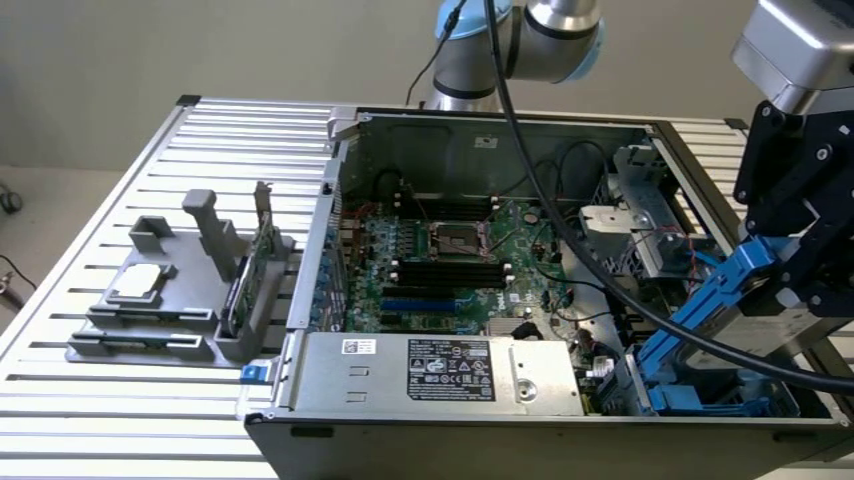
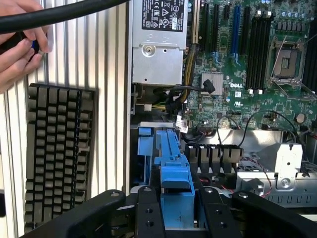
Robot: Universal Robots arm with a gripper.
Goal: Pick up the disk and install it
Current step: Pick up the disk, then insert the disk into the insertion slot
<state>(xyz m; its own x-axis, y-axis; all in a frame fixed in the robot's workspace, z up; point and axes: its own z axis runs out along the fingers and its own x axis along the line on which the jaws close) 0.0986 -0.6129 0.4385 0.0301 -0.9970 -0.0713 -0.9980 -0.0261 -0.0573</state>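
Where the exterior view is read from its left, a grey fixture tray (image 1: 187,320) is found on the slatted aluminium table (image 1: 94,410). A small square silver chip (image 1: 140,284) lies in it, and a green circuit card (image 1: 243,290) stands upright at its side nearer the case. The open computer case (image 1: 534,445) is set in the middle of the table, its motherboard (image 1: 441,260) exposed and its power supply (image 1: 434,370) seated along the near side. At the exterior view's right, the disk (image 1: 721,290) is held tilted over the case, its blue bracket frame sloping down toward the blue drive bay (image 1: 707,405). Contact with the bay cannot be confirmed. The gripper (image 1: 787,300) is closed on the disk, clamped on either side of the frame. In the wrist view the same grip is recorded: the disk (image 2: 176,171) is seen between the black fingers (image 2: 148,213) of the gripper (image 2: 176,215), over the bay. A keyboard (image 2: 59,158) lies on the table beside the case, and a person's hand (image 2: 17,47) is noted near a black cable (image 2: 64,13).
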